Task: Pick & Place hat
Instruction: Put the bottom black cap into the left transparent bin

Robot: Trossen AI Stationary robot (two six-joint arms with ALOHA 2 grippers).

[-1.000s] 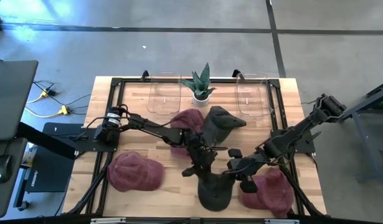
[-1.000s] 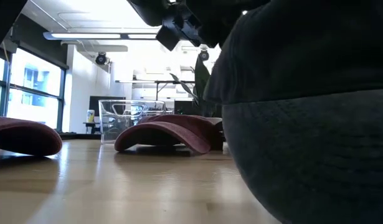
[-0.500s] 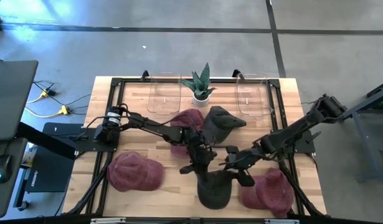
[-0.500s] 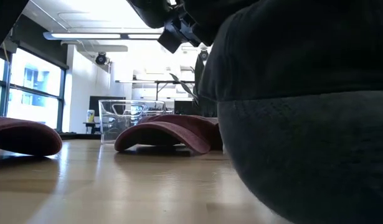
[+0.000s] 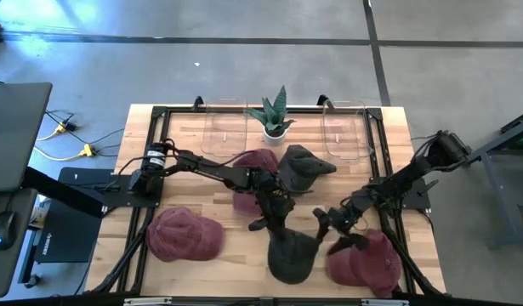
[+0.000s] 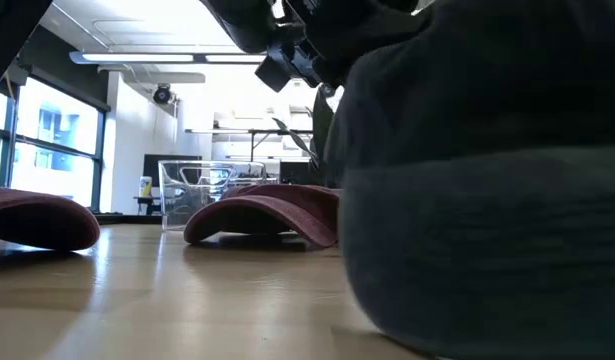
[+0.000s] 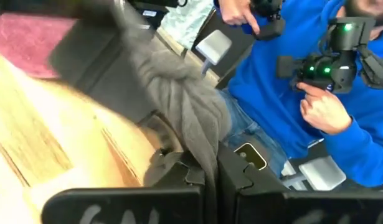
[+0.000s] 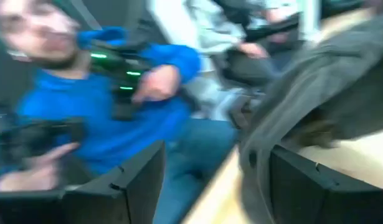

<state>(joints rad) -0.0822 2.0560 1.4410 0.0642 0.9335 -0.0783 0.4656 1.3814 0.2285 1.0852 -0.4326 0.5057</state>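
1. Left gripper (image 5: 279, 223) is clamped tight on a fold of the dark hat (image 5: 292, 255), low centre of the high view.
2. Right gripper (image 5: 336, 228), just right of the hat, stands with fingers spread, holding nothing.
3. My read: lift straight up so the cloth doesn't slip.
4. Mind the red hat (image 5: 367, 261) at lower right.
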